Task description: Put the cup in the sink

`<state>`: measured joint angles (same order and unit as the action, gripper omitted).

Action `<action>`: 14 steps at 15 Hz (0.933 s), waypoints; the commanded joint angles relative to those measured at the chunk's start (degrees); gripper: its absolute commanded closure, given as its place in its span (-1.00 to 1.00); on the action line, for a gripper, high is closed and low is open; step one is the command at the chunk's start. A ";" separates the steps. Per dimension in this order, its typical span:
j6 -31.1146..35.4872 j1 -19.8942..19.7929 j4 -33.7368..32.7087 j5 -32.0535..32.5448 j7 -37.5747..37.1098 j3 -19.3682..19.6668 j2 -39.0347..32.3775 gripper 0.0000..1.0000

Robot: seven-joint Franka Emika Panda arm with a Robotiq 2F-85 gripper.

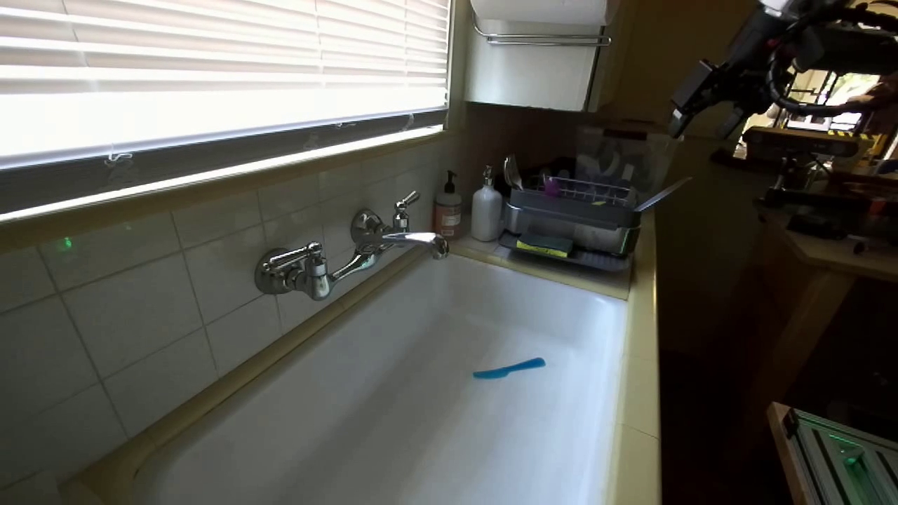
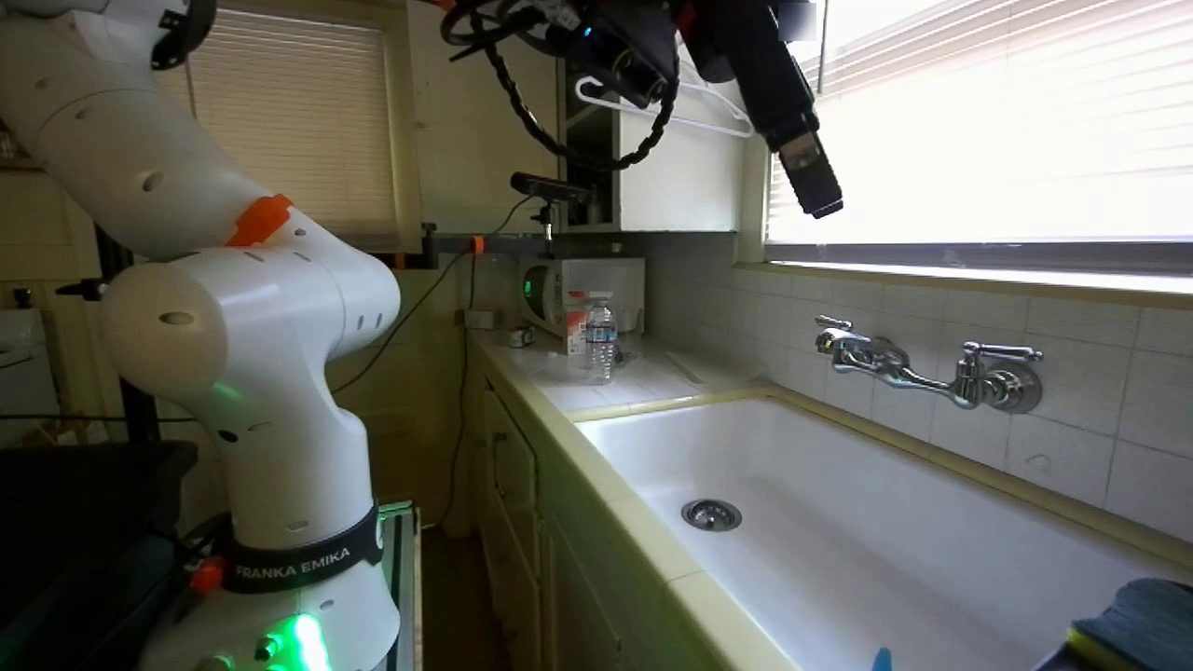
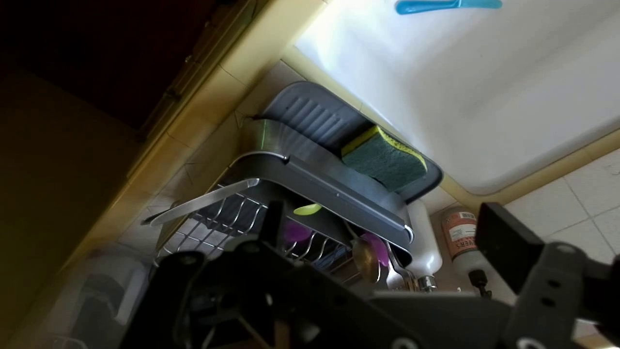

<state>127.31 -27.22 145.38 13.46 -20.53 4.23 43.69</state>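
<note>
Pale tiles [image 1: 126,315] are set behind the white sink [image 1: 386,400]. Past its end, a purple cup [image 1: 552,186] is seen in the grey dish rack [image 1: 582,212], lower than the gripper [image 1: 700,132] and well apart from it. Beside the sink, the arm [image 2: 252,317] is raised and bent, with the gripper tilted downward. Its fingers [image 3: 506,237] are spread wide, and nothing is grasped.

One sink [image 1: 393,407], two pump bottles [image 1: 487,213]

exterior views: opposite ends, sharing sink [image 1: 393,407] | wrist view: down onto dish rack [image 3: 346,198]
</note>
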 commanded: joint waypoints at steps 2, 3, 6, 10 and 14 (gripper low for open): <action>2.46 -2.05 -0.62 1.44 -5.43 -0.85 -2.38 -1.00; 4.09 -3.51 -0.89 1.89 -8.57 -1.33 -3.56 -1.00; 11.52 -7.95 -2.61 3.65 -14.49 -0.92 -9.05 -1.00; 19.97 -12.95 -6.65 4.81 -18.51 -1.59 -17.62 -1.00; 23.73 -13.15 -11.87 4.29 -17.44 -0.56 -25.76 -1.00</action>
<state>148.87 -40.02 138.32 16.71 -36.66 3.65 24.72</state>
